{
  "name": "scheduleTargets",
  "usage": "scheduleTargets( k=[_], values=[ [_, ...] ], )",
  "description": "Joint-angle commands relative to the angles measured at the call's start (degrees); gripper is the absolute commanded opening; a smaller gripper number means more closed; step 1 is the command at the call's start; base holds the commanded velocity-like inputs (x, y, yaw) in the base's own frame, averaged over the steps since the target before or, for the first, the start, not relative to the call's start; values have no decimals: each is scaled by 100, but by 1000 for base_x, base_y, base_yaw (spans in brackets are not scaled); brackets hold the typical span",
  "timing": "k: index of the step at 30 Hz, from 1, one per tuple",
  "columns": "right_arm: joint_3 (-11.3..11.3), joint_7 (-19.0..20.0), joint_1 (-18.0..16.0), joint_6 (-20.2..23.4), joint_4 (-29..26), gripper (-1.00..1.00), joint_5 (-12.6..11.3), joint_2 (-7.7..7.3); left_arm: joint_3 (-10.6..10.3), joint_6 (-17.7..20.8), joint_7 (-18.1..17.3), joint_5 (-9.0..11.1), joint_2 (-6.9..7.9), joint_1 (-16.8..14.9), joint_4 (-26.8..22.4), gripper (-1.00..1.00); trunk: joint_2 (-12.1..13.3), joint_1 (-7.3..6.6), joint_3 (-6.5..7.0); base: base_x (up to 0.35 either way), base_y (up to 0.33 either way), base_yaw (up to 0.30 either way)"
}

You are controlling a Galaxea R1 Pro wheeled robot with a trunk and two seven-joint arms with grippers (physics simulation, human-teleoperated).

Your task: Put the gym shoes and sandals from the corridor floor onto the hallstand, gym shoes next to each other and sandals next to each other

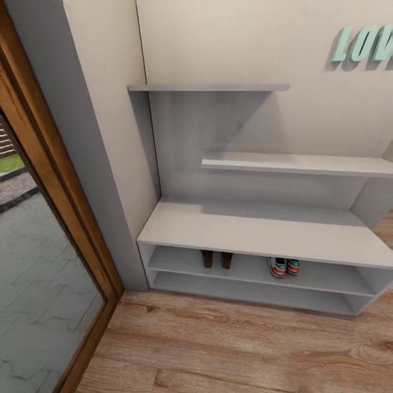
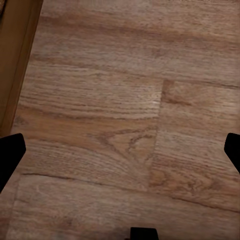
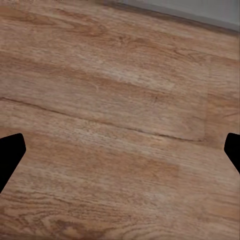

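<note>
Hallstand (image 1: 256, 232) sits vs the back wall, pale grey. Both sandals (image 1: 216, 258) on upper low shelf, side by side, heels out; gym shoes (image 1: 284, 266) on same shelf to their right, touching each other, well apart from sandals. Corridor floor (image 1: 229, 349) in front is wood plank. Glass door w/ wood frame (image 1: 65, 218) at left; teal wall letters (image 1: 363, 43) top right. Left pincer (image 2: 120, 150) and right pincer (image 3: 120, 150) both spread wide, holding nothing, over floor.

teal wall letters (image 1: 363, 45) | wooden door frame (image 1: 60, 218) | grey paving outside (image 1: 33, 284)
</note>
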Motion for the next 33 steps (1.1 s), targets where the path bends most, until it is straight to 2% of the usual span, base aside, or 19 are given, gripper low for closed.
scheduleTargets(
  k=[1, 16, 33],
  values=[
    [-48, -5, -4, -19, 6, 100, 57, -1, 49, -17, -36, -23, 2, -2, 5, 100, 39, -23, 14, 0, 0, 0],
    [-48, -5, -4, -17, 6, 100, 57, 0, 57, -23, -28, -16, 16, 4, 5, 100, 641, -353, 283, 0, 0, 0],
    [-48, -7, -4, -19, 8, 100, 57, 0, 64, -40, -23, 12, 1, 4, -3, 100, 641, -353, 283, 0, 0, 0]
  ],
)
